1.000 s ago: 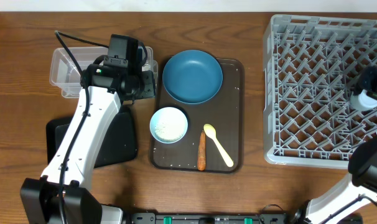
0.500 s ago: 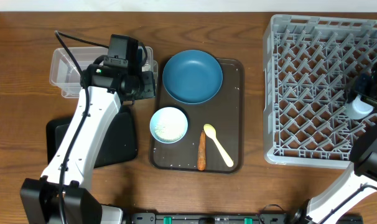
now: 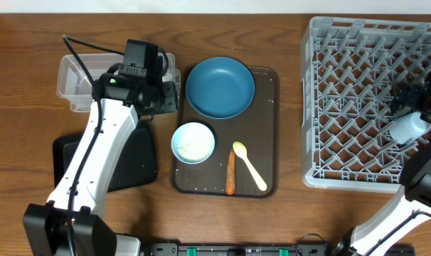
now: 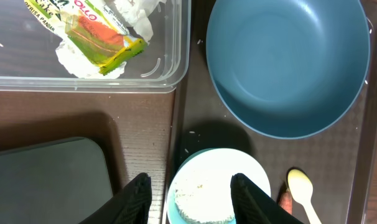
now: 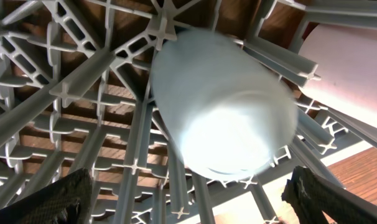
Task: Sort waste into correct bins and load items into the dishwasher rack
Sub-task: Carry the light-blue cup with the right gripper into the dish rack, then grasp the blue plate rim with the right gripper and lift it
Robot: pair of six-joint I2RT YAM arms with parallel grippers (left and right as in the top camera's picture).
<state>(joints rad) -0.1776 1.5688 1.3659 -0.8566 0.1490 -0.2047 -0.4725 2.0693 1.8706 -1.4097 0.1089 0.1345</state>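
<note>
My left gripper [image 4: 191, 198] is open and empty, hovering over the white bowl [image 4: 213, 190] that holds rice grains. The blue plate [image 3: 220, 87], bowl [image 3: 193, 142], yellow spoon [image 3: 249, 166] and carrot [image 3: 230, 173] lie on the brown serving tray. The clear tub [image 4: 83, 78] holds the yellow-green wrapper [image 4: 104, 40] and white tissue [image 4: 135, 11]. The black tray [image 3: 134, 167] lies below it. My right gripper [image 5: 191, 186] is wide open above the light blue cup [image 5: 223, 118], which lies blurred in the grey rack [image 3: 343, 107]. A pink cup [image 5: 347, 56] sits beside it.
The brown serving tray [image 3: 267, 82] lies between the bins and the rack. My left arm [image 3: 102, 149] crosses over the black tray. The table's front edge runs below the serving tray.
The light blue cup has moved toward the rack's front left and lies tipped among the pegs, free of my right gripper. The left arm has not moved.
</note>
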